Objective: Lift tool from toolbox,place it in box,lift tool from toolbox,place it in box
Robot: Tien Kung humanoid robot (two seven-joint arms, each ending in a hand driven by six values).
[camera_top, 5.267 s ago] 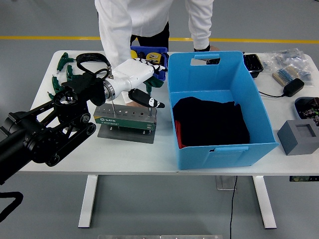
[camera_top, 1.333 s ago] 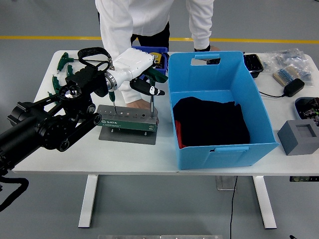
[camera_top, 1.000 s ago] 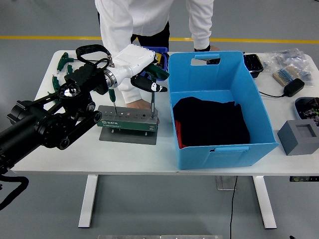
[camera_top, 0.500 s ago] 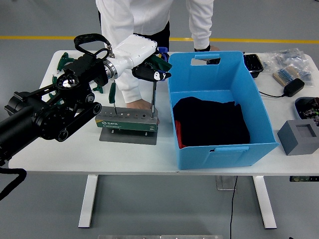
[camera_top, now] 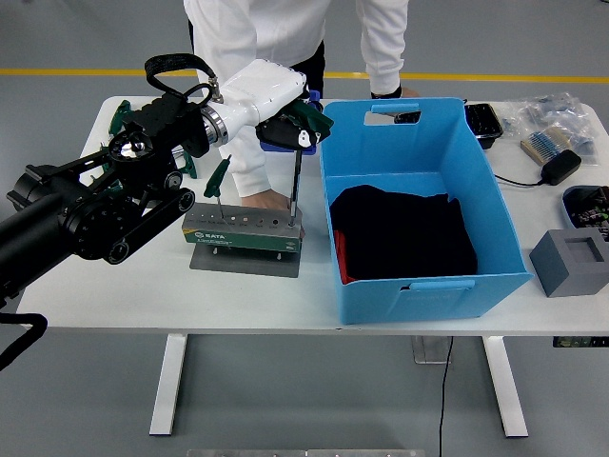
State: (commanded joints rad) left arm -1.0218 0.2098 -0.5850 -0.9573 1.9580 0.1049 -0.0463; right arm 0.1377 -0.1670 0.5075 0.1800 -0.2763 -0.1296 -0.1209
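My left hand (camera_top: 290,129), white with black fingertips, is shut on a green-handled T-handle tool (camera_top: 297,171). The tool's thin shaft hangs down, its tip still in the right end of the green toolbox block (camera_top: 243,229). Another green-handled tool (camera_top: 217,181) stands in the block's left holes. The block rests on a grey plate. The big blue box (camera_top: 419,200) stands to the right, with black cloth inside. A person's hand (camera_top: 269,200) rests on the table behind the block.
Several green-handled tools (camera_top: 119,116) lie at the table's far left. A blue parts bin sits behind my hand. Right of the blue box are a black charger (camera_top: 559,168), a grey foam block (camera_top: 574,259) and bagged parts.
My left hand has risen with the T-handle tool, drawing its shaft partly out of the block's right end. The arm swung up and slightly right.
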